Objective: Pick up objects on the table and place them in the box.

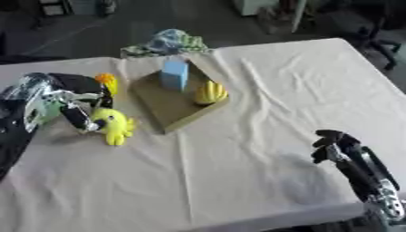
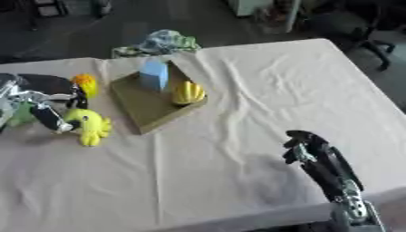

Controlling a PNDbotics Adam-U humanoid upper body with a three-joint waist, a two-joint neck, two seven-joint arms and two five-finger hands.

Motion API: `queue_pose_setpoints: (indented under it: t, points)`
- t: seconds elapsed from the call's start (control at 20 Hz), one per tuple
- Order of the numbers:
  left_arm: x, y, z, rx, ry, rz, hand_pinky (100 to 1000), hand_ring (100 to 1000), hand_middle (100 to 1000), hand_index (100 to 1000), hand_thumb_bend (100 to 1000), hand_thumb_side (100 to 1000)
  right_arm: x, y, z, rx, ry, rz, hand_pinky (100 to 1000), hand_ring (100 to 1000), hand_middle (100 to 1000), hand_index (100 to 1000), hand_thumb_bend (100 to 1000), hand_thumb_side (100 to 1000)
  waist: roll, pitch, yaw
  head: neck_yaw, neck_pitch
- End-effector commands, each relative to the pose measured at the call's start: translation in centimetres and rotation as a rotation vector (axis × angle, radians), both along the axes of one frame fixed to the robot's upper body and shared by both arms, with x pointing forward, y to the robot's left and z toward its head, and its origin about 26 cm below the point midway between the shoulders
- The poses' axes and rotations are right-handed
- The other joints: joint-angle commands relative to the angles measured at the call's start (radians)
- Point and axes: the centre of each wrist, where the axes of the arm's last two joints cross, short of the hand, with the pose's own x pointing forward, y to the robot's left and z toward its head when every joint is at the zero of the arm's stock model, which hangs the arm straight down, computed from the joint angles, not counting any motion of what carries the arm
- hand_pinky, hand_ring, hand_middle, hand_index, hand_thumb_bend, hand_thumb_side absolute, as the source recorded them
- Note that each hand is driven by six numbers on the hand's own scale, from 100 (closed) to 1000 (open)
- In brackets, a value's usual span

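While left hand [image 1: 79,113] pinches the yellow short-legged plush toy [image 1: 115,124]; right hand [image 1: 331,145] curls empty.

Lighting is even and moderately bright across the white tablecloth [image 1: 262,113], with no glare. Shadows are soft: a faint one lies left of the right hand [image 2: 305,145], another beneath the yellow toy [image 1: 115,124]. The floor beyond the table is dim. Both views are uniformly blurred; fine detail is lost, so the light source, possibly overhead, cannot be confirmed.
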Motion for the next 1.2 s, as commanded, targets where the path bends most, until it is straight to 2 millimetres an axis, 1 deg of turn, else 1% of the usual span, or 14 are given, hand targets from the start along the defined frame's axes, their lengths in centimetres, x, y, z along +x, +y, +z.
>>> queue_pose_setpoints:
  t: [0.05,0.15,0.25,0.35,0.4,0.5,0.6,0.7,0.75,0.85,0.9,1.05,1.15,1.2]
  points:
    - [-0.3,0.0,4.5,0.033,0.004,-0.139,609,453,445,578,100,252,0.2,-0.6,0.7,-0.017,-0.023,-0.009,511,532,555,753,100,553,0.002,-0.001,0.001,-0.004,-0.004]
    - [-0.8,-1.1,7.6,-0.037,-0.074,-0.176,617,453,444,584,100,248,0.2,-0.6,0.7,-0.018,-0.022,-0.009,511,532,555,753,100,553,0.003,-0.002,0.003,-0.006,-0.004]
    - [-1.1,-2.6,10.0,-0.123,-0.143,-0.187,620,450,440,590,100,242,0.2,-0.6,0.7,-0.018,-0.021,-0.006,511,532,555,753,100,553,0.003,-0.003,0.005,-0.005,-0.004]
    - [-0.7,-4.2,11.1,-0.210,-0.195,-0.173,622,450,442,594,100,239,0.3,-0.4,0.7,-0.016,-0.021,0.000,511,532,555,753,100,552,0.001,-0.005,0.005,-0.001,-0.004]
    - [-0.3,-5.1,11.0,-0.244,-0.212,-0.160,624,455,448,599,100,240,0.3,-0.3,0.7,-0.014,-0.021,0.005,511,532,555,753,100,552,0.000,-0.006,0.002,0.001,-0.004]
    - [0.5,-6.7,10.0,-0.288,-0.236,-0.138,626,459,452,602,100,239,0.3,-0.2,0.6,-0.012,-0.018,0.011,511,532,555,753,100,553,-0.003,-0.007,-0.004,0.005,-0.004]
    - [0.9,-7.1,9.3,-0.295,-0.255,-0.134,626,459,452,602,100,239,0.2,-0.2,0.6,-0.010,-0.017,0.012,511,532,555,753,100,553,-0.004,-0.008,-0.006,0.006,-0.004]
    - [1.1,-7.2,8.9,-0.294,-0.266,-0.135,626,459,452,602,100,239,0.2,-0.2,0.6,-0.010,-0.017,0.012,511,532,555,753,100,553,-0.005,-0.008,-0.006,0.006,-0.004]
    - [1.2,-7.2,8.7,-0.294,-0.268,-0.134,642,487,475,634,100,237,0.3,-0.1,0.6,-0.009,-0.018,0.015,511,531,554,754,100,554,-0.006,-0.006,-0.008,0.010,-0.004]
    - [1.5,-7.7,7.3,-0.315,-0.254,-0.108,656,507,496,661,100,238,0.5,0.4,0.7,-0.003,-0.019,0.037,512,532,554,754,100,557,-0.012,-0.004,-0.032,0.033,-0.004]
    - [1.7,-8.3,6.4,-0.330,-0.245,-0.092,657,508,497,662,100,239,0.5,0.6,0.7,-0.001,-0.019,0.044,512,532,554,754,100,555,-0.013,-0.004,-0.039,0.037,-0.004]
    - [1.9,-10.7,4.2,-0.377,-0.236,-0.056,674,534,526,698,100,240,0.5,0.6,0.6,0.000,-0.017,0.048,512,532,554,754,100,555,-0.013,-0.006,-0.041,0.037,-0.004]
    - [1.8,-12.1,3.3,-0.385,-0.249,-0.039,692,568,567,736,100,244,0.5,0.6,0.6,0.001,-0.016,0.047,512,532,554,754,100,555,-0.013,-0.006,-0.040,0.034,-0.004]
    - [1.8,-12.5,2.9,-0.377,-0.256,-0.031,694,572,572,739,100,245,0.5,0.6,0.6,0.001,-0.016,0.047,512,532,554,754,100,554,-0.013,-0.006,-0.040,0.035,-0.004]
